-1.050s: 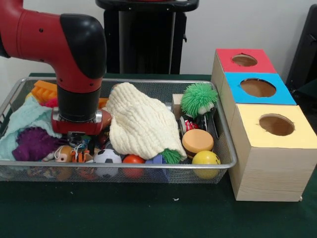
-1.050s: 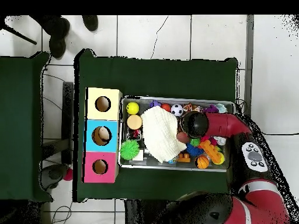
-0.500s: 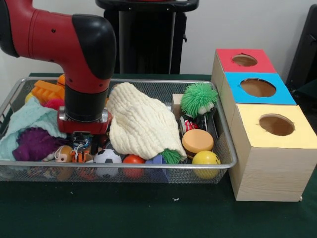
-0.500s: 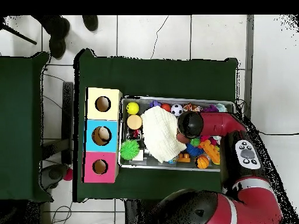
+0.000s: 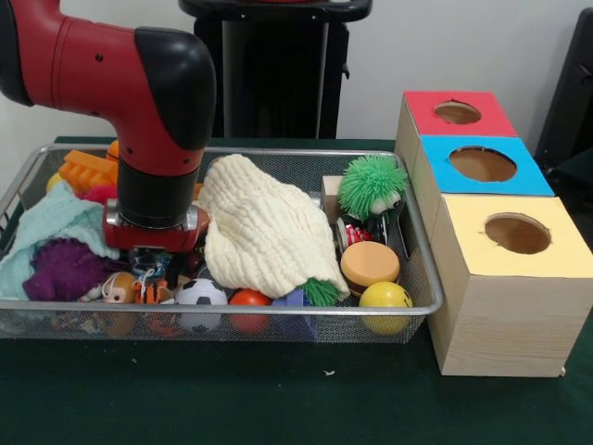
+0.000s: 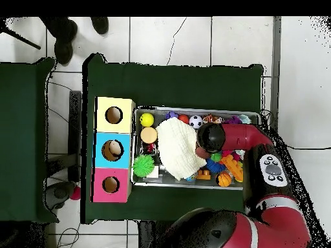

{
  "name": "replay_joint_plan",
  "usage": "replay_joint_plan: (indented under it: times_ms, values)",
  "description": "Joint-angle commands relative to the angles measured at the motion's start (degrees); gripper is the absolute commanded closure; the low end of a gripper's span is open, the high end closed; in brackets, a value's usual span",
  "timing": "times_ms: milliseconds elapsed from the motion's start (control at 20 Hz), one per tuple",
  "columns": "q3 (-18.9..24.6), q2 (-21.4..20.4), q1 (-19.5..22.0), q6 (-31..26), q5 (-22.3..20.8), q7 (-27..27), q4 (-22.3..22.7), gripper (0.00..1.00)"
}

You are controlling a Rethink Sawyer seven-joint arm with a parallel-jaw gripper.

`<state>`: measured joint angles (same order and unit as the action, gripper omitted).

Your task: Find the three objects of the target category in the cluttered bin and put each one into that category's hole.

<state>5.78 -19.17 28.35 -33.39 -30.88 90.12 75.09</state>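
A wire mesh bin [image 5: 278, 313] holds a jumble of toys. My gripper [image 5: 153, 264] reaches down into its left part, just above a small orange figure [image 5: 119, 287] and left of a soccer ball [image 5: 201, 294]; the toys and the wrist hide most of it. A cream cloth [image 5: 264, 232] lies over the middle. In front of it sit an orange ball [image 5: 248, 299] and a yellow ball [image 5: 384, 297]. A green spiky ball [image 5: 371, 185] rests at the right end. In the overhead view the wrist [image 6: 210, 137] covers the gripper beside the cloth [image 6: 176, 148].
A wooden box right of the bin has a red hole [image 5: 457, 112], a blue hole [image 5: 483, 164] and a yellow hole [image 5: 517, 233]. A teal cloth [image 5: 46, 222], a purple fuzzy toy [image 5: 60, 269] and a tan disc [image 5: 369, 263] also lie in the bin.
The wrist has hardly moved over the bin. Nothing in the bin has visibly moved.
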Motion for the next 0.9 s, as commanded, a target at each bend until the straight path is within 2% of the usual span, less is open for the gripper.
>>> replay_joint_plan:
  times_ms: [50, 550, 900]
  values:
    - [-1.7, 10.4, -0.1, 1.5, -7.2, -1.8, 0.4, 0.0]
    - [-2.1, 12.4, 0.1, 5.8, -7.2, 0.1, -0.1, 0.0]
    - [-1.7, 13.0, 0.2, 2.4, -5.8, -1.4, -0.9, 0.0]
